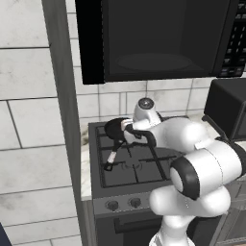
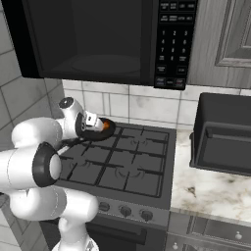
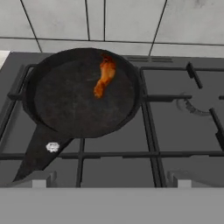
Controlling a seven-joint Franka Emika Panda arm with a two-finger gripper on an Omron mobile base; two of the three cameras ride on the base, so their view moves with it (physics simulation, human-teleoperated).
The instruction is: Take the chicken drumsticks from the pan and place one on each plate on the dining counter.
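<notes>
The black pan [image 3: 83,98] sits on the stove's back-left burner, its handle pointing toward the front of the stove. One orange-brown chicken drumstick [image 3: 105,78] lies in it, toward the far rim. My gripper [image 3: 111,180] hovers above the pan's near side, open, with nothing between its fingertips [image 3: 43,178]. From the right base view the hand [image 2: 90,120] hangs just left of the pan [image 2: 101,131], with the drumstick [image 2: 105,126] showing beside it. In the left base view the arm covers part of the pan [image 1: 114,128]. The plates and the dining counter are out of view.
A black gas stove [image 2: 122,164] with grates and front knobs holds the pan. A dark microwave [image 2: 98,39] hangs low over it. A dark boxy appliance [image 2: 223,135] stands on the marble counter to the right. A grey panel [image 1: 65,120] flanks the stove's left side.
</notes>
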